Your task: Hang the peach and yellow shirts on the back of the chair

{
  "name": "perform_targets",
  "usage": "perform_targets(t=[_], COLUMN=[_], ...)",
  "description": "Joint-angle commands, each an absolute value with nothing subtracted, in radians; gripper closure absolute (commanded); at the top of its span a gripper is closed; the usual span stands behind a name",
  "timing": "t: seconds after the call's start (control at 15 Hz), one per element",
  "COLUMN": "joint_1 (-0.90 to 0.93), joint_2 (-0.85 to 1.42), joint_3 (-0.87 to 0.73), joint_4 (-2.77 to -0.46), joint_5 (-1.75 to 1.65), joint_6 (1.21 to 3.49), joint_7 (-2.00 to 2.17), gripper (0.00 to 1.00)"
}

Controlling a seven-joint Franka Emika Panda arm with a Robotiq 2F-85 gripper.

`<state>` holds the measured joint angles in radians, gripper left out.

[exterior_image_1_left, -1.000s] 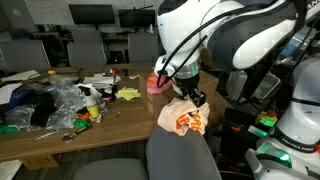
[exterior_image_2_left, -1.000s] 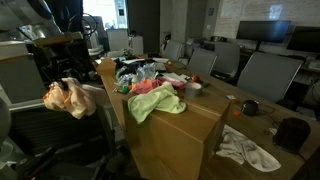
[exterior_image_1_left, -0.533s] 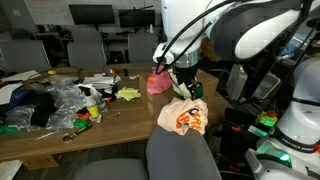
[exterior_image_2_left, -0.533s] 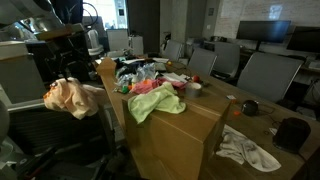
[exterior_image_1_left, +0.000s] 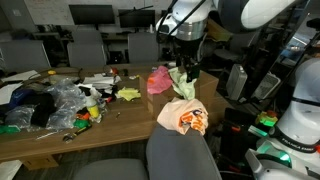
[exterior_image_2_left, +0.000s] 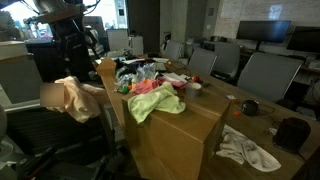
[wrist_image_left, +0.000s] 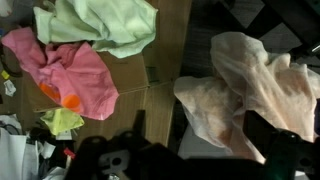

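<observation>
Shirt (exterior_image_1_left: pixel 182 116) draped over chair back (exterior_image_1_left: pixel 182 158), next to table (exterior_image_1_left: pixel 110 128) edge. On cardboard box: cloth (wrist_image_left: pixel 78 72) beside 2nd shirt (wrist_image_left: pixel 105 22); on table: clutter pile (exterior_image_1_left: pixel 50 100) at far end.

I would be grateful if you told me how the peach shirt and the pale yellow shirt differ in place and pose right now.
The peach shirt hangs draped over the chair back, while the yellow shirt lies bunched on the cardboard box. The peach shirt hangs alone, whereas the yellow shirt lies against a pink cloth. The peach shirt seems to carry an orange print; the yellow shirt looks plain. Both are pale and rumpled.
</observation>
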<state>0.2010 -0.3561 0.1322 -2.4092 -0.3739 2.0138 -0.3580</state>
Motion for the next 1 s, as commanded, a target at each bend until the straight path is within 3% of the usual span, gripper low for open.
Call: perform_targets(t=[0.0, 0.93], joint_1=[0.171, 0.042], joint_2=[-0.384, -0.33], joint_3=[0.098, -0.18], joint_4=[-2.384, -2.226], joint_5=[-0.366, 0.026], joint_6=[2.039, 2.045], joint_7=[-0.359, -0.468], gripper=[0.0, 0.0])
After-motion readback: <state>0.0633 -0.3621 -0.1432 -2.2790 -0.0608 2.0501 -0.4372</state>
